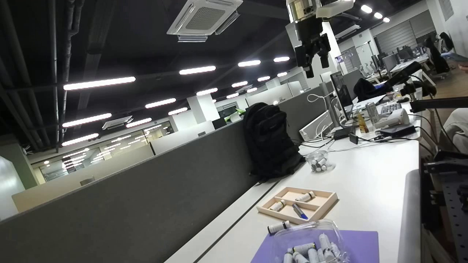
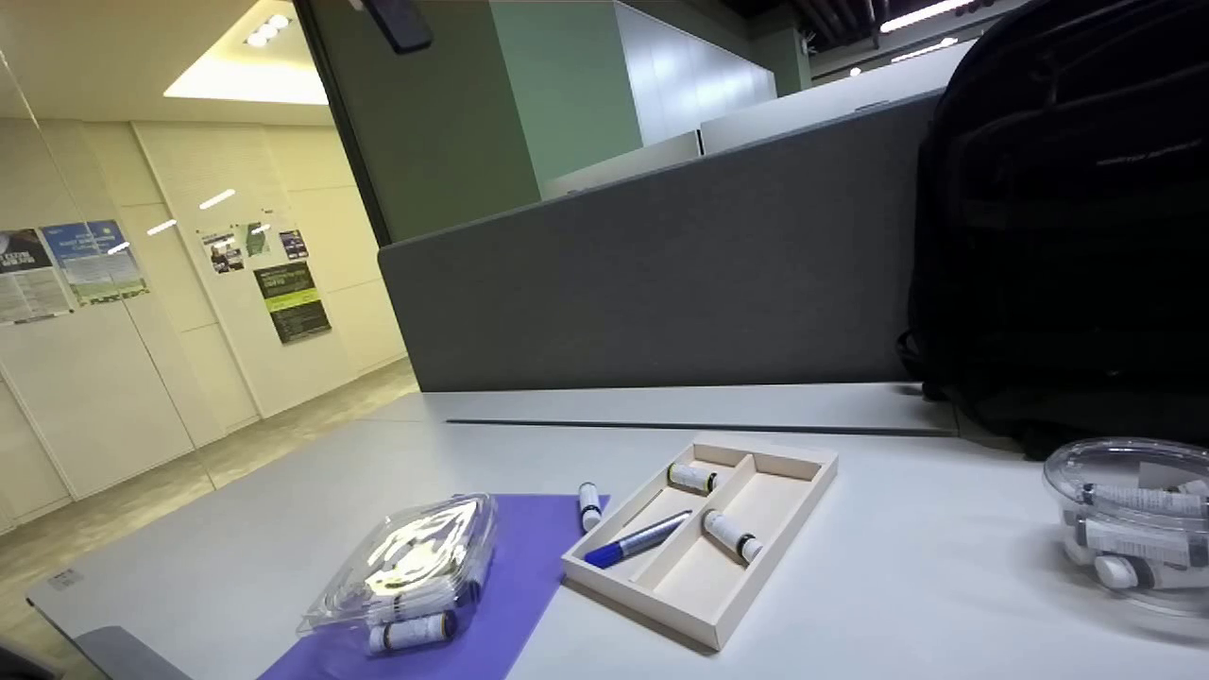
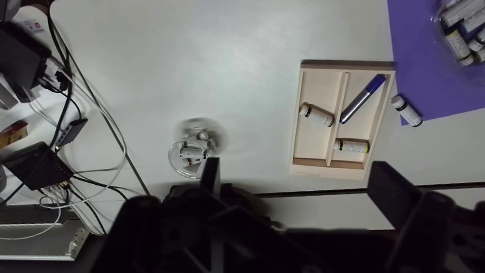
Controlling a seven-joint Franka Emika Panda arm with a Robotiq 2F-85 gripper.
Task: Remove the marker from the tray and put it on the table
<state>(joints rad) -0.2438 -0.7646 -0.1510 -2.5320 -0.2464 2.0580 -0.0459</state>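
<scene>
The marker, silver with a blue cap, lies slantwise in one compartment of the light wooden tray. The marker shows in both exterior views (image 1: 299,211) (image 2: 638,540) and in the wrist view (image 3: 363,99). The tray (image 1: 281,215) (image 2: 642,604) (image 3: 318,91) has a long divider. A small white bottle (image 3: 352,146) shares the marker's compartment, and another bottle (image 3: 317,115) lies in the compartment beside it. The tray stands on the white table (image 1: 376,175) (image 2: 897,567) (image 3: 189,57). My gripper (image 1: 317,69) (image 3: 294,168) is open and empty, high above the table, fingers pointing down.
A purple mat (image 1: 360,244) with a clear box of bottles (image 2: 406,557) lies beside the tray. A loose bottle (image 2: 589,507) lies between them. A round clear tub of bottles (image 1: 317,160), a black backpack (image 1: 268,142), a grey partition (image 2: 661,302) and cables (image 3: 110,121) are nearby.
</scene>
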